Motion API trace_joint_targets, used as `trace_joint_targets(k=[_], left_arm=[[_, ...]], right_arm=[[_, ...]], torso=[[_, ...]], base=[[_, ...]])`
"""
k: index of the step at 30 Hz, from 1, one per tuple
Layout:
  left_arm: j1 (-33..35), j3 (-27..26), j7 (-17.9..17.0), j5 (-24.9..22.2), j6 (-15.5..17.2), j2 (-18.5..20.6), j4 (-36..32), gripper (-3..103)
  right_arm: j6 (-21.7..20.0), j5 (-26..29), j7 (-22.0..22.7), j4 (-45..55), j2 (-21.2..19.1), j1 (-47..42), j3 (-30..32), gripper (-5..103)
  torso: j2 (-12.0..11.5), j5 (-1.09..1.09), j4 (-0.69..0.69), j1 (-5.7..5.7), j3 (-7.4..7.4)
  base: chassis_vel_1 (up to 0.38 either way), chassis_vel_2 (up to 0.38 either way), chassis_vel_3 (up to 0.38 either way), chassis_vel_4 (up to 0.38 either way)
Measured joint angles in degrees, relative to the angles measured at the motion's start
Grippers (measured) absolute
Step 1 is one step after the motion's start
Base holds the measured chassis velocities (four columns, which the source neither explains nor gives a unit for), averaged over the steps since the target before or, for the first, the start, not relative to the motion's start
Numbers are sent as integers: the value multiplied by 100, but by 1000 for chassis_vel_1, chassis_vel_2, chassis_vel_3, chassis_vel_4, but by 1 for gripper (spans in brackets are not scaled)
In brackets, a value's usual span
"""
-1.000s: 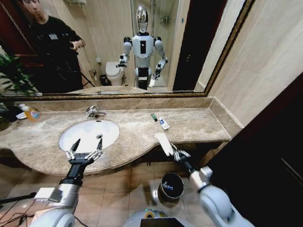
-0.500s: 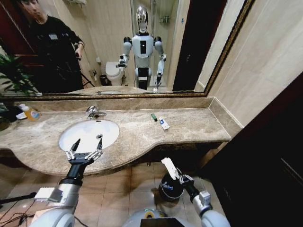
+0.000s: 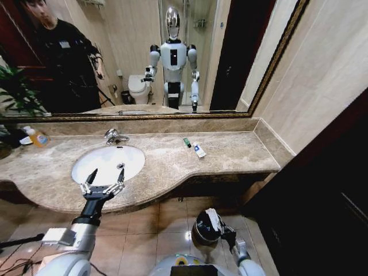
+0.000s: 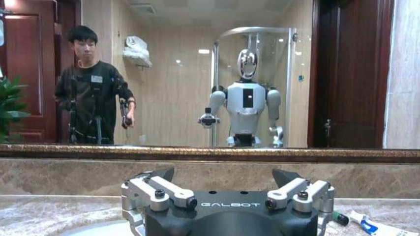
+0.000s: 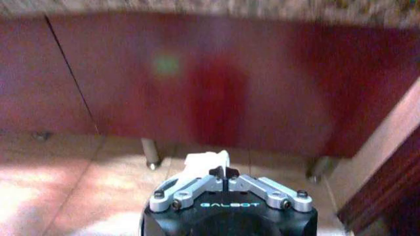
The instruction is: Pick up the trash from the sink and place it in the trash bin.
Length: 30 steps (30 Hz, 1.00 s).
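While the left gripper (image 3: 104, 180) hangs spread open at the sink's (image 3: 86, 161) near rim, the right gripper (image 3: 221, 229) pinches a white paper wrapper (image 3: 214, 219) over the trash bin (image 3: 202, 229).

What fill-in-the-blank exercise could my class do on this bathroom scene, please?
1. The right gripper holds a white paper ____.
2. It hangs over the trash bin, which stands on the ____.
3. The left gripper, open, hovers at the sink, whose basin is ____ in colour.
4. The small white tube lies on the ____.

Missing words: wrapper; floor; white; countertop
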Motion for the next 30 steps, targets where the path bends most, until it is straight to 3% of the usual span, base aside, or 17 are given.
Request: trace_joint_targets(k=[9, 20, 22, 27, 30], left_arm=[[0, 0, 0, 0, 0, 0, 0, 100], [0, 0, 0, 0, 0, 0, 0, 100], [0, 0, 0, 0, 0, 0, 0, 100], [0, 0, 0, 0, 0, 0, 0, 100], [0, 0, 0, 0, 0, 0, 0, 100]], right_arm=[[315, -217, 182, -1255, 472, 619, -41, 0], [607, -471, 336, -1889, 775, 1051, -85, -3], [638, -472, 337, -1948, 773, 1085, -85, 1], [762, -468, 364, -2087, 737, 1172, -87, 23], [795, -454, 388, -2081, 733, 1170, -81, 28]], torso=[[0, -1, 0, 0, 0], [0, 1, 0, 0, 0], [0, 0, 0, 0, 0], [0, 0, 0, 0, 0], [0, 0, 0, 0, 0]], base=[[0, 0, 0, 0], [0, 0, 0, 0], [0, 0, 0, 0], [0, 0, 0, 0], [0, 0, 0, 0]])
